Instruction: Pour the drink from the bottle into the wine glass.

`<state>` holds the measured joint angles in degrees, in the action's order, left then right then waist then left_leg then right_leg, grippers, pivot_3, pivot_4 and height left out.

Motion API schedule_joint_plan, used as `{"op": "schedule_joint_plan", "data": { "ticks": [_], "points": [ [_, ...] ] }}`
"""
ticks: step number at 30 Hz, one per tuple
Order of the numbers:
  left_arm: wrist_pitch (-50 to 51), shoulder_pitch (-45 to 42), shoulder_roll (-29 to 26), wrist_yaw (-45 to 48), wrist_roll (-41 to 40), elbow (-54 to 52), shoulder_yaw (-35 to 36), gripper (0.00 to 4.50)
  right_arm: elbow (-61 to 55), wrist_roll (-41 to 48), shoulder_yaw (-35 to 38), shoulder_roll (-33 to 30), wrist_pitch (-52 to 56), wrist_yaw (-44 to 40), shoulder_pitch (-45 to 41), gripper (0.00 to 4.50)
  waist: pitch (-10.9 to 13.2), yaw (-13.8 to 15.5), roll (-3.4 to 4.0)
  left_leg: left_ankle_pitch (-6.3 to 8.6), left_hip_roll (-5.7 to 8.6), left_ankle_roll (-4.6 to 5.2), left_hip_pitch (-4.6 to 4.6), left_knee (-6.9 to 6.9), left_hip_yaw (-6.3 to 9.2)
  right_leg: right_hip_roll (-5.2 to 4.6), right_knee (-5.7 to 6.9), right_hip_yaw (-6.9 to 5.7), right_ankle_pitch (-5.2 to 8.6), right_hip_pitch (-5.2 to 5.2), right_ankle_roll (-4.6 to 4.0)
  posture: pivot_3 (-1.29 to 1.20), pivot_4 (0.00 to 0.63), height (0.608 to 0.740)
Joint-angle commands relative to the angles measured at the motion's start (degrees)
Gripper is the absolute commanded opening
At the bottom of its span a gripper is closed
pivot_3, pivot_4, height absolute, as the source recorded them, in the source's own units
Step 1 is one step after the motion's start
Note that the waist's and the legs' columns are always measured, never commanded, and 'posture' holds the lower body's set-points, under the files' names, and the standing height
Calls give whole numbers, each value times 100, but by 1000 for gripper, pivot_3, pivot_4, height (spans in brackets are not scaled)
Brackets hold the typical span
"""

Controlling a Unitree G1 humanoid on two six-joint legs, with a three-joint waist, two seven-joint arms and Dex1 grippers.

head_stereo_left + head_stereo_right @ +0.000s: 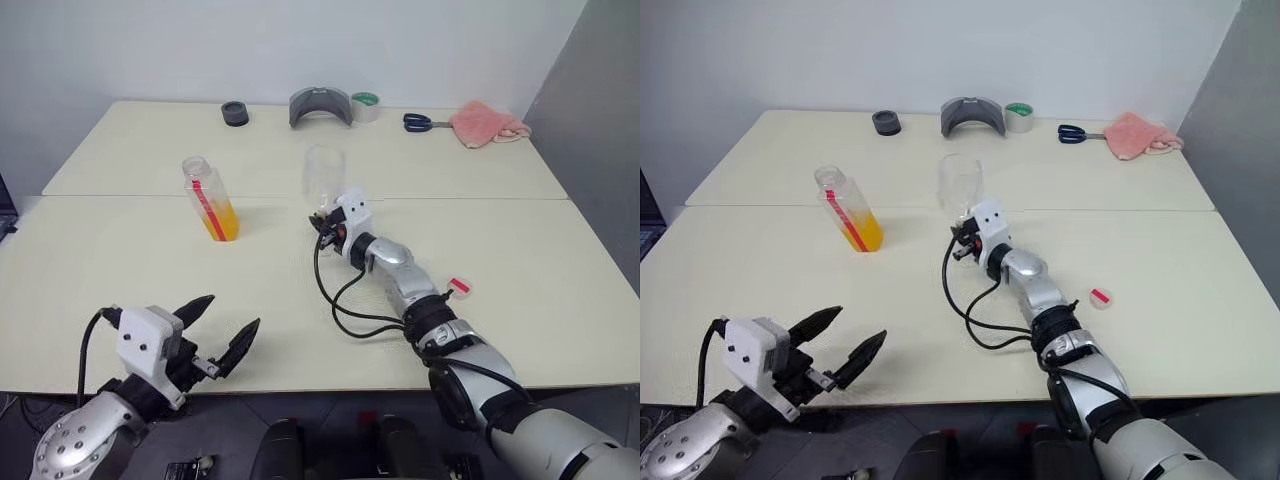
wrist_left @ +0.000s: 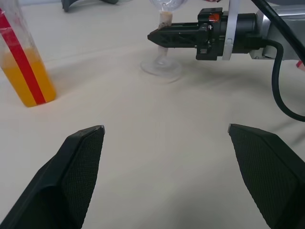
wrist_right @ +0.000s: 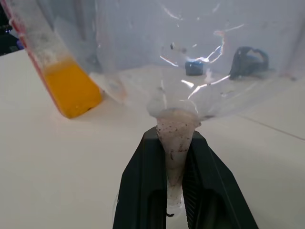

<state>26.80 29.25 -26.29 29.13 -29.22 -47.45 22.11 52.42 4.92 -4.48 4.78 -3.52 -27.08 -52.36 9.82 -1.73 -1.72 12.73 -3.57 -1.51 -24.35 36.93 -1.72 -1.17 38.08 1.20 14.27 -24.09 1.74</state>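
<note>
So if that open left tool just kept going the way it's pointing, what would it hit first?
Probably the wine glass, at its foot, held by the right tool; depth is hard to judge. The bottle stands off to the side.

bright, even light; soft faint shadows

Along the far edge of your table [image 1: 120, 290] you have a black cap [image 1: 235, 113], a grey curved holder [image 1: 320, 105], tape roll [image 1: 365, 105], scissors [image 1: 418, 122] and, farthest right, a pink cloth [image 1: 487, 124].

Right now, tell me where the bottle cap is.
In the left eye view the cap lies on the table on the robot's right, just right of the right arm's forearm, well away from the open bottle on the left.
</note>
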Motion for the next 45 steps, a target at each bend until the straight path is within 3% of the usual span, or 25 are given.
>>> {"op": "schedule_joint_plan", "data": {
  "ticks": [1,9,20,22,29,36,42,45],
  "points": [
    [-385,326,185,-69,158,-186,82,4500,118,-142,-39,30,-430,-54,-34,137,0,-11,0,0,-1,0,0,0,0,1,1,0,1,-1,-2,0,150,740],
    [-1142,540,412,145,497,367,-107,4500,774,-420,-34,39,-821,132,-110,137,-5,-15,-2,0,-3,0,8,-1,0,5,3,-2,6,2,-10,0,150,740],
    [-1420,-160,164,301,552,1211,-98,4500,598,-450,41,-85,-848,75,96,3958,-4,-14,-1,0,-7,0,10,-3,0,7,6,-3,9,2,-15,0,150,740],
    [-1326,-492,171,161,548,1446,-122,4500,320,-447,44,-171,-806,97,316,4486,-5,-5,-2,0,-7,0,10,-4,1,8,6,-5,9,3,-15,0,150,740],
    [-691,-956,354,-433,421,1508,-209,4500,-3047,296,58,-587,546,-451,1955,4486,-5,2,-4,1,-6,-2,3,-4,4,6,6,-4,9,2,-13,0,150,740],
    [-427,-1458,527,-1040,704,1567,-480,4500,-6549,1100,3,-1654,2672,-804,3283,4486,-7,11,-6,2,-8,-3,7,-6,10,9,8,-10,10,3,-13,0,150,740],
    [-92,-2250,482,-1579,837,1858,-368,4500,-8620,2470,411,-2970,4256,-1349,3828,4486,-8,21,-10,2,-4,-3,7,-3,13,10,4,-10,11,6,-11,0,150,740],
    [6,-2679,385,-1727,942,2078,-335,4500,-9131,3411,830,-3302,4931,-1307,3756,4486,-8,18,-13,2,-5,-2,8,-3,16,13,4,-11,12,8,-11,0,150,740]
  ]
}}
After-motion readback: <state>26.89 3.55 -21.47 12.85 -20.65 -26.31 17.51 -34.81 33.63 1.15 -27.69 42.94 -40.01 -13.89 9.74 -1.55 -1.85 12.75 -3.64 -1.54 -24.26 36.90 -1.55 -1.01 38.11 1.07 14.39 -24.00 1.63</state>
